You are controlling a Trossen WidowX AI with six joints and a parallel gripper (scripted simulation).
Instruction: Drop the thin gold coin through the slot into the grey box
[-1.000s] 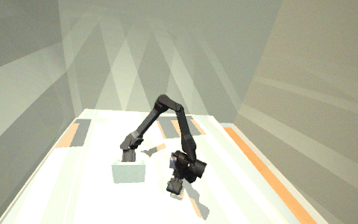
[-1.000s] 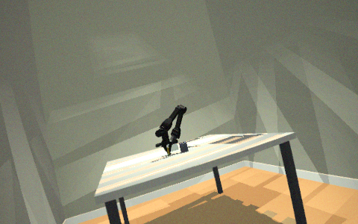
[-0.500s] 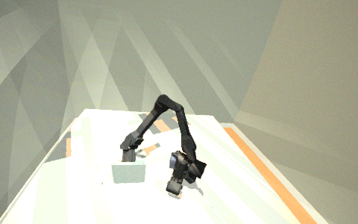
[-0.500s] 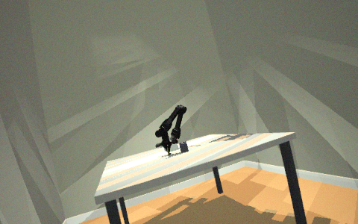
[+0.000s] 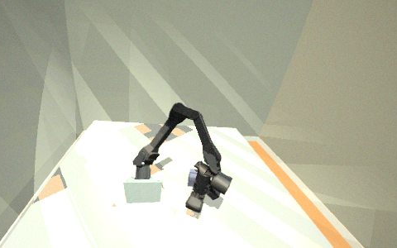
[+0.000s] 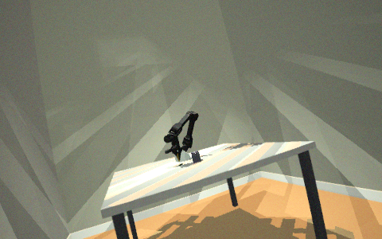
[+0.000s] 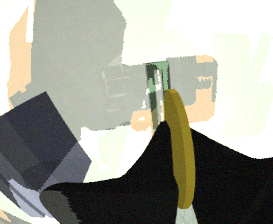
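The gold coin (image 7: 182,155) shows edge-on in the wrist view, between the two dark fingertips. My gripper (image 7: 168,126) is shut on it; the coin cannot be made out in the exterior view and is hidden in the top view. The dark-green holder (image 7: 150,92) is just beyond the fingers, and its slot shows beside the coin. Whether the coin's lower edge is clear of the holder cannot be told. The pale grey box (image 5: 142,191) stands left of the gripper in the top view, in front of the arm's base. Its slot cannot be made out.
A dark blue block (image 5: 192,177) (image 6: 196,157) (image 7: 37,145) stands close to the gripper, behind it in the top view and at the left in the wrist view. The arm arches over the table (image 6: 146,193). Hard shadows and orange patches mark the table top.
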